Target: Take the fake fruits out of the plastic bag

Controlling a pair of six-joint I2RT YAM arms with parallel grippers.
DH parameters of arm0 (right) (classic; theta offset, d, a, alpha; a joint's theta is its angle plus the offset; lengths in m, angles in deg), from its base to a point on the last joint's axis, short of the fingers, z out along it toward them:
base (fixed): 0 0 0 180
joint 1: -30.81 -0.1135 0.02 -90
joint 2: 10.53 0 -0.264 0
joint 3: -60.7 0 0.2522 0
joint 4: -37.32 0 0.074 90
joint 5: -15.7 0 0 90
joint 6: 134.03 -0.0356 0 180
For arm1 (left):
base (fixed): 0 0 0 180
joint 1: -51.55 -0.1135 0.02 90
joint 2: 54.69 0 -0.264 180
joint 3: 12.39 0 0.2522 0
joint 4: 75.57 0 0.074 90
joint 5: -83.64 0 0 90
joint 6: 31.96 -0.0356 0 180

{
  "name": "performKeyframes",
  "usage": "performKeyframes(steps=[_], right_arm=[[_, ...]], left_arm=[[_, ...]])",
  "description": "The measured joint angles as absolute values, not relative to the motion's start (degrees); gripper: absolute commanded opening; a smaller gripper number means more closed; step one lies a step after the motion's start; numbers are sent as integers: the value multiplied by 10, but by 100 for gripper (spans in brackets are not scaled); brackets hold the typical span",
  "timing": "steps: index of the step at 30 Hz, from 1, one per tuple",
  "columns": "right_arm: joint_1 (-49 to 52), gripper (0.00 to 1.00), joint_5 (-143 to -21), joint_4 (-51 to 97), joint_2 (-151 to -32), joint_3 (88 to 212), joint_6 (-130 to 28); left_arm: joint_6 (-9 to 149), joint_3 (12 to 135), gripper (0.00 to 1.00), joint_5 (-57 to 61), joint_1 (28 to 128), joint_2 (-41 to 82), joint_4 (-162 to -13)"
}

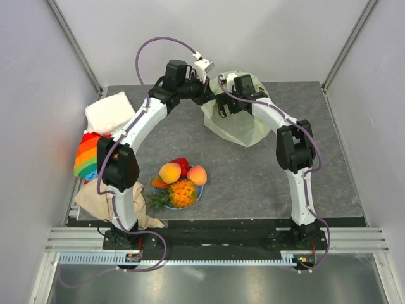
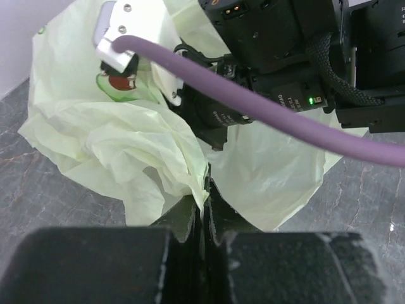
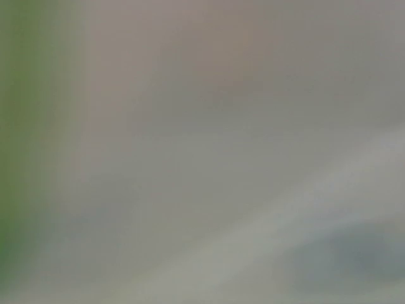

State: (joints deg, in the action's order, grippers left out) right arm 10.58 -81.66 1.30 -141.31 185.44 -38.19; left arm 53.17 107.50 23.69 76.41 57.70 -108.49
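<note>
The pale yellow-green plastic bag (image 1: 239, 130) lies crumpled at the back middle of the table, also in the left wrist view (image 2: 126, 145). My left gripper (image 2: 207, 180) is shut on a fold of the bag's edge; from above it is at the bag's left side (image 1: 211, 100). My right gripper (image 1: 223, 107) reaches into the bag's mouth, fingers open; its wrist view is a grey blur. Fake fruits lie on the light-blue plate (image 1: 198, 196): pineapple (image 1: 181, 193), peach (image 1: 197, 175), yellow-orange round one (image 1: 169, 172), red piece (image 1: 181, 163).
A white cloth (image 1: 109, 113) and a rainbow-striped thing (image 1: 88, 155) lie at the left edge. A beige cloth (image 1: 95, 199) lies by the left arm's base. Enclosure walls stand on the left, right and back.
</note>
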Motion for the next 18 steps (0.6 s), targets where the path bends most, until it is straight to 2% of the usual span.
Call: performKeyframes(steps=[5,7,13,18], right_arm=[[122,98,-788,14,-1407,1843,-363],[134,98,-779,17,-1379,1797,-351],[184,98,-761,-45,-1226,1678,-307],[184,98,-816,-40,-1092,1670,-278]], left_arm=[[546,1045,2,255,749,559,-1097],[548,1021,2,271,741,540,-1116],[548,1003,2,346,723,467,-1196],[548,1003,2,369,723,399,-1206]])
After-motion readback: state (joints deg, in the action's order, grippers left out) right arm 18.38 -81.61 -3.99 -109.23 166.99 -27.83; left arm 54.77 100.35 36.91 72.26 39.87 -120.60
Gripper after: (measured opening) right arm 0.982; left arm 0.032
